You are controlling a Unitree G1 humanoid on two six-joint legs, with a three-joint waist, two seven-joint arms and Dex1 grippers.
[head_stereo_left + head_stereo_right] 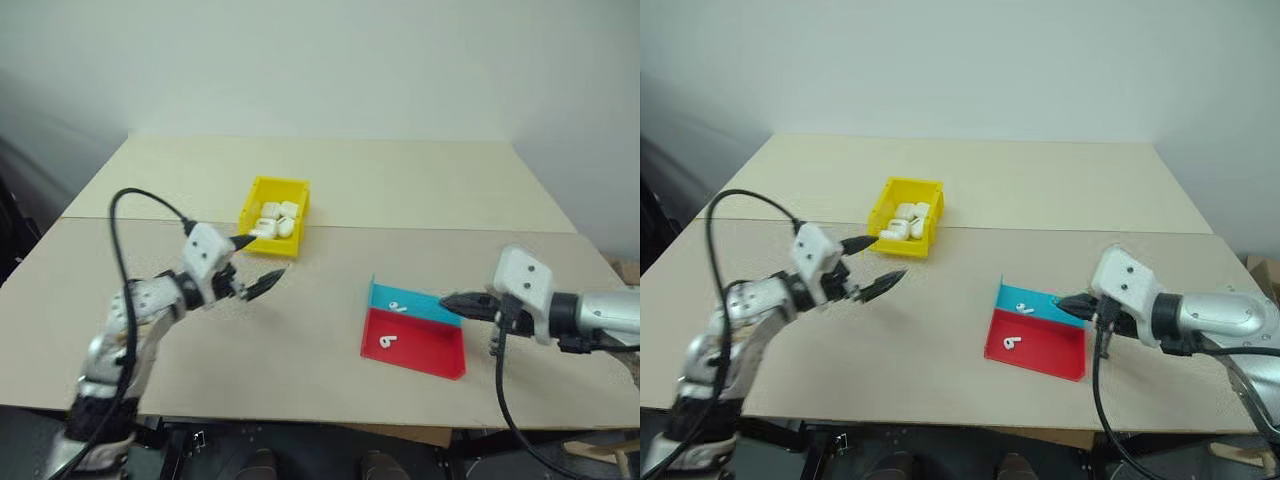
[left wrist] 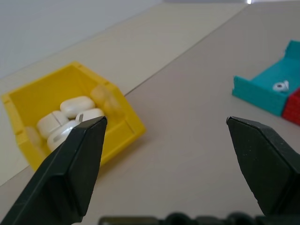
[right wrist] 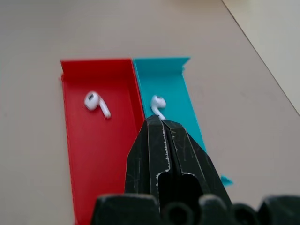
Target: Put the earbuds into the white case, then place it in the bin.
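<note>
Two earbuds (image 3: 97,104) in the tray (image 3: 79,154) look light, slick, best pinched by the stem; right gripper (image 3: 160,123) shut empty, left gripper (image 2: 166,140) wide open, holding nothing.

Left finger (image 2: 70,173) covers part of the cases (image 2: 70,119) in the bin (image 2: 28,105) — count unclear. Tray (image 2: 269,89) cut by the frame edge — right finger (image 3: 159,154) hides its blue half's near end.

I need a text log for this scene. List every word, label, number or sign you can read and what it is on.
None can be read.
Bin: plain yellow, no label.
Cases in the bin: plain white, no brand visible.
Tray: plain red and blue halves; the white shapes in it are earbuds, not digits.
Table: unmarked.
</note>
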